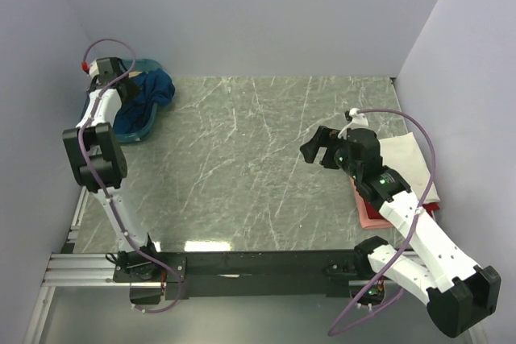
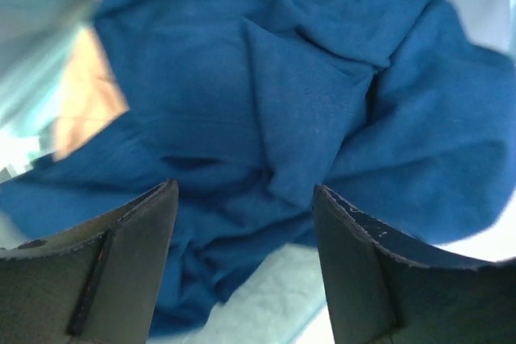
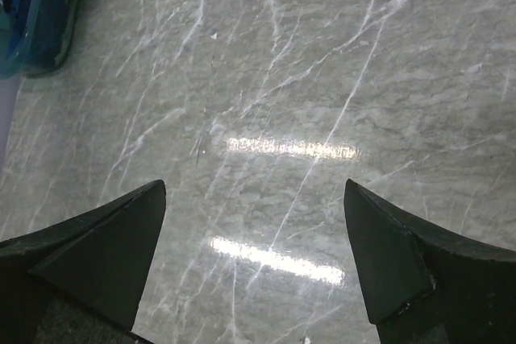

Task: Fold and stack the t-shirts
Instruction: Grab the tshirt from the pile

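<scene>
Left gripper (image 2: pixel 246 192) is closing, nothing grasped, just above the crumpled dark blue t-shirt (image 2: pixel 282 102) bunched in the teal basket (image 1: pixel 133 133) at the far left corner. Right gripper (image 3: pixel 254 191) is spread open and empty over the marble table (image 1: pixel 242 159), right of centre. A folded cream-white t-shirt (image 1: pixel 407 159) is stacked on a red one (image 1: pixel 369 215) at the right edge.

No legible txt or labels anywhere.
</scene>
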Robot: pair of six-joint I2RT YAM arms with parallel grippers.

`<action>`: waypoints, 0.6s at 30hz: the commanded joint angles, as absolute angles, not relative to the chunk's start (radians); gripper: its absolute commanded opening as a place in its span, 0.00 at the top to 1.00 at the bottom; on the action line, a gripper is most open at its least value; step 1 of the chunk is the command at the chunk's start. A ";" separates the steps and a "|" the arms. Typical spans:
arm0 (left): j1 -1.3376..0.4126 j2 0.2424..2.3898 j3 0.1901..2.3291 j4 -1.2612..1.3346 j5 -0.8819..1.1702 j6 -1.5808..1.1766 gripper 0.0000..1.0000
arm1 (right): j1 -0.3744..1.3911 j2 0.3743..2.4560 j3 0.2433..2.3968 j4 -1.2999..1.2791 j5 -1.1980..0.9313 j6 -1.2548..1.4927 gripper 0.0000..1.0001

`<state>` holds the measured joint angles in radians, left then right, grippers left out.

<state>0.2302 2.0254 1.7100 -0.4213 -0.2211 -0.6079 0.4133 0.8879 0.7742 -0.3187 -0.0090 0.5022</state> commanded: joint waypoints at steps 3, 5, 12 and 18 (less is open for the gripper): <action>0.229 2.135 1.838 -0.365 -0.111 -0.572 0.28 | 0.411 0.903 0.790 -0.269 -0.043 0.479 0.04; 0.229 2.186 1.890 -0.380 -0.113 -0.580 0.30 | 0.411 0.914 0.788 -0.265 -0.049 0.477 0.04; 0.229 2.253 1.960 -0.388 -0.107 -0.591 0.47 | 0.411 0.917 0.778 -0.252 -0.051 0.474 0.04; 0.229 2.260 1.996 -0.394 -0.081 -0.597 0.87 | 0.410 0.928 0.779 -0.249 -0.051 0.474 0.05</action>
<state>0.2298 2.2566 1.9312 -0.4129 -0.1070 -0.5995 0.4133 0.9226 0.7738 -0.2878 -0.0463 0.4923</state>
